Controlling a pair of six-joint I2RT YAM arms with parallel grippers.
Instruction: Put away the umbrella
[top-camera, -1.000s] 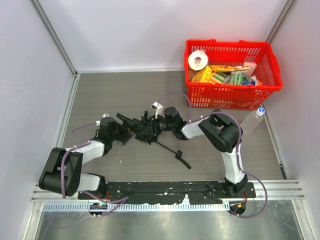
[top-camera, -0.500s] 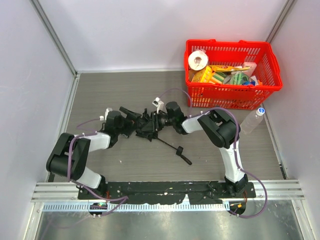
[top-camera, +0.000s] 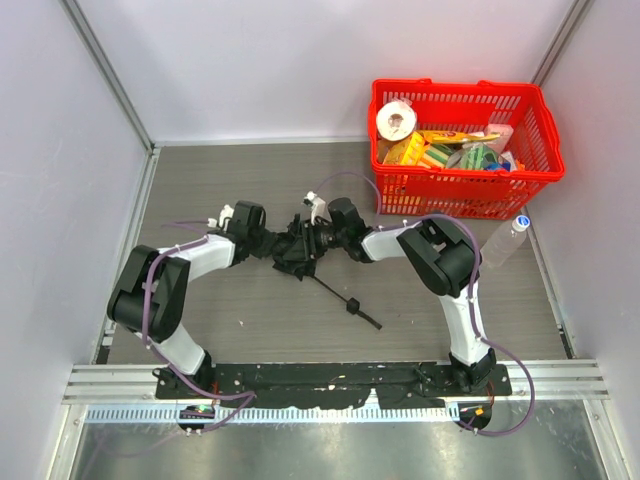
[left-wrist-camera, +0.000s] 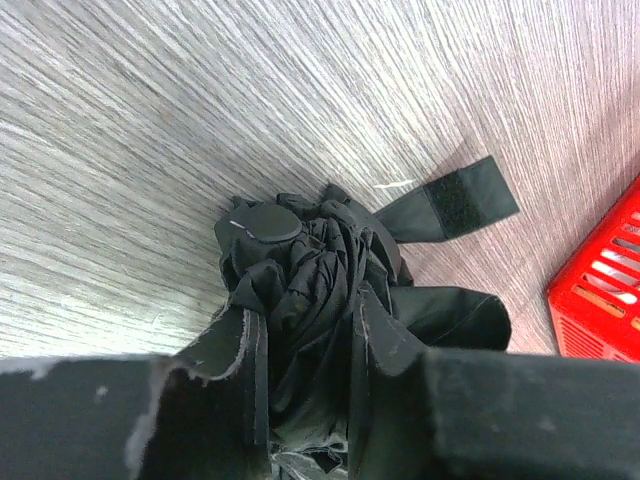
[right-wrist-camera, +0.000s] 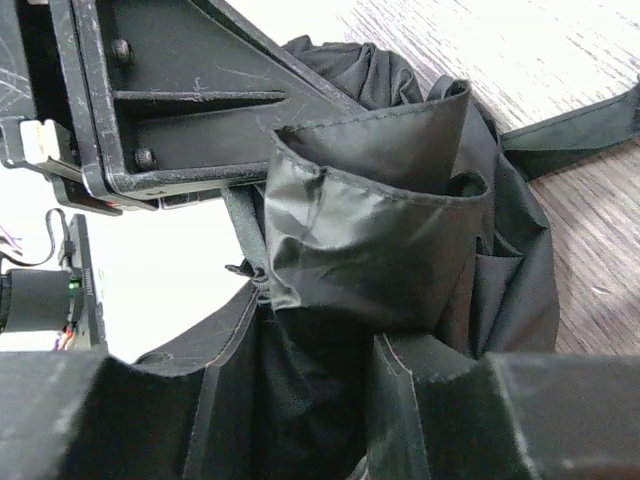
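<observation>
The umbrella (top-camera: 293, 252) lies mid-table as a crumpled black fabric bundle. Its thin wrist cord, with a small black slider on it, runs toward the near right. My left gripper (top-camera: 268, 245) comes in from the left and my right gripper (top-camera: 311, 240) from the right, and both meet at the bundle. In the left wrist view the left gripper (left-wrist-camera: 310, 350) is shut on bunched umbrella (left-wrist-camera: 320, 270) fabric, with the round tip cap (left-wrist-camera: 265, 222) and strap (left-wrist-camera: 455, 200) beyond. In the right wrist view the right gripper (right-wrist-camera: 310, 365) is shut on a fold of umbrella (right-wrist-camera: 370, 230) fabric.
A red basket (top-camera: 465, 190) filled with groceries stands at the back right, and its corner (left-wrist-camera: 600, 290) shows in the left wrist view. A clear plastic bottle (top-camera: 505, 242) lies beside it near the right wall. Walls enclose the table on three sides.
My left arm swung right to the umbrella and its jaws closed from wide open onto the fabric. The bundle and cord shifted slightly toward the back. The right gripper kept its hold.
</observation>
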